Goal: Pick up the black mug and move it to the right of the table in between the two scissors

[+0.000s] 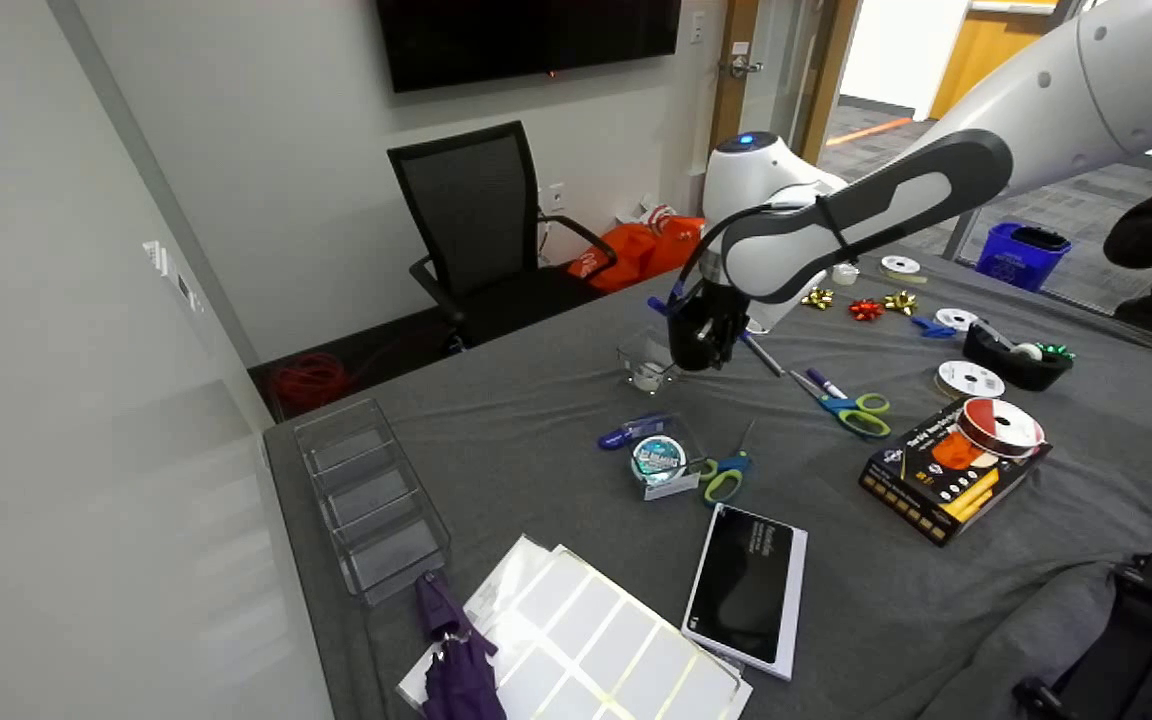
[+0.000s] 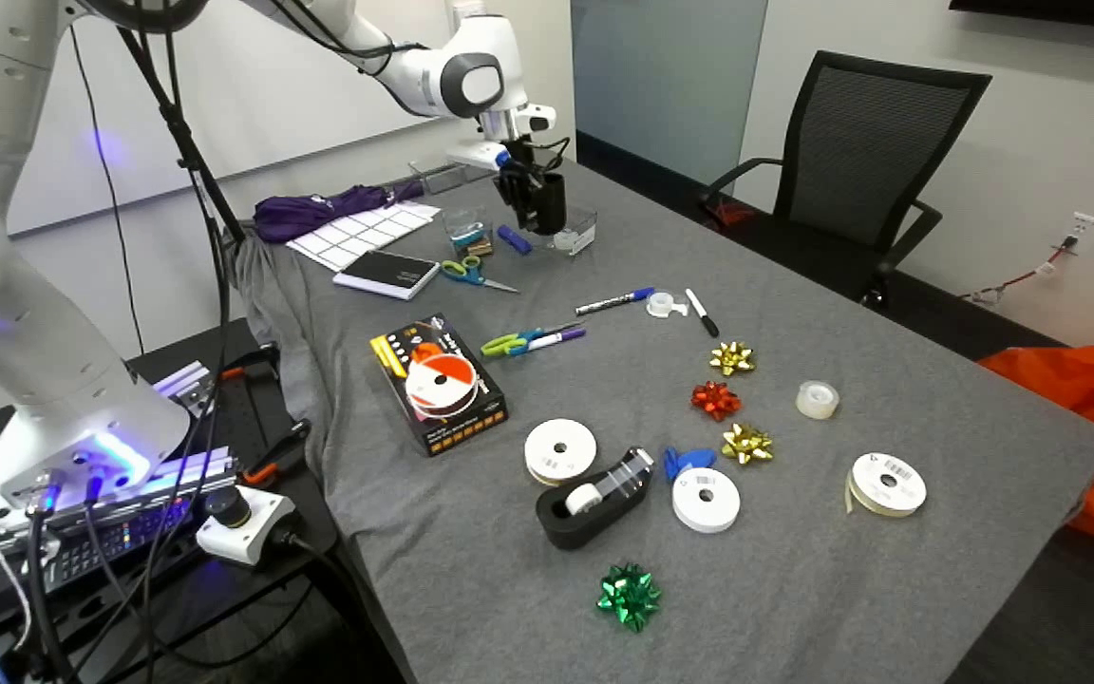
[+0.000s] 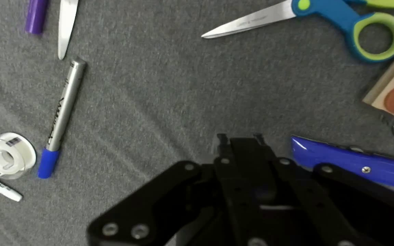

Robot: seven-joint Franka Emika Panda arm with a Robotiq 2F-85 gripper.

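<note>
Gripper [image 3: 241, 143] clamped on the black mug [image 2: 552, 201], roughly upright above the table [image 2: 794, 589], apart from both scissors [image 2: 477, 275]. Lettering, wrist view: scissors blade [image 3: 251, 22] engraved, silver marker [image 3: 65, 102] with black script; neither legible. Black-and-orange box [image 1: 921, 470] and flat black-topped package [image 1: 741, 590]: print too blurred. White ribbon spool [image 2: 874, 489]: small dark printed patch, unreadable at this size.

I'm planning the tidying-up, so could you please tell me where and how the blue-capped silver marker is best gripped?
Probably the marker mid-barrel, from above, pinching across its long sides: it's slim, straight and lies flat, with the tape roll beside its capped end.
</note>
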